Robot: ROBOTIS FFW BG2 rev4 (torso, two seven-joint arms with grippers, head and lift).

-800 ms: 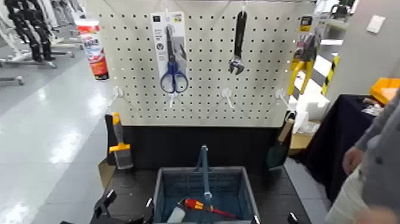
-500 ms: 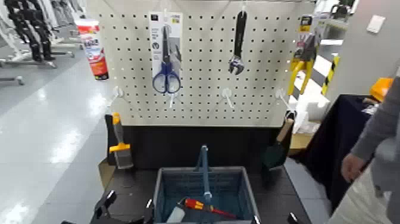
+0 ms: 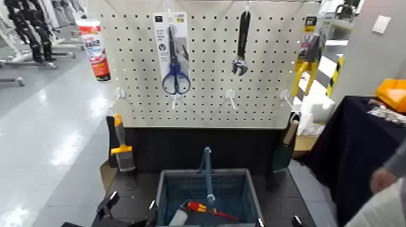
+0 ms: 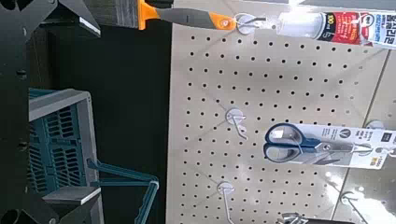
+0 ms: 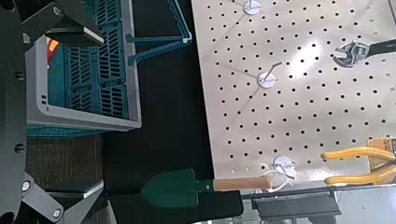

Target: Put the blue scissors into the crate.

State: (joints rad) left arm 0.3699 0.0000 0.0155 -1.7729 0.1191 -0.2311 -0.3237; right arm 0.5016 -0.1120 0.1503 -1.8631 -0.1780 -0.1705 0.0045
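Note:
The blue scissors, on a tall white card, hang on the white pegboard, upper left of centre; they also show in the left wrist view. The grey-blue crate with its blue handle bar stands on the black table below the board, and shows in both wrist views. My left gripper is low at the crate's left, open and empty. My right gripper is low at the crate's right, open and empty; only a tip shows in the head view.
On the board hang a black wrench, yellow pliers, a sealant tube, an orange-handled scraper and a green trowel. A red screwdriver lies in the crate. A person stands at the right.
The scissors card swung left on its hook and back again. The person at the right has moved farther off to the right. Neither arm has moved.

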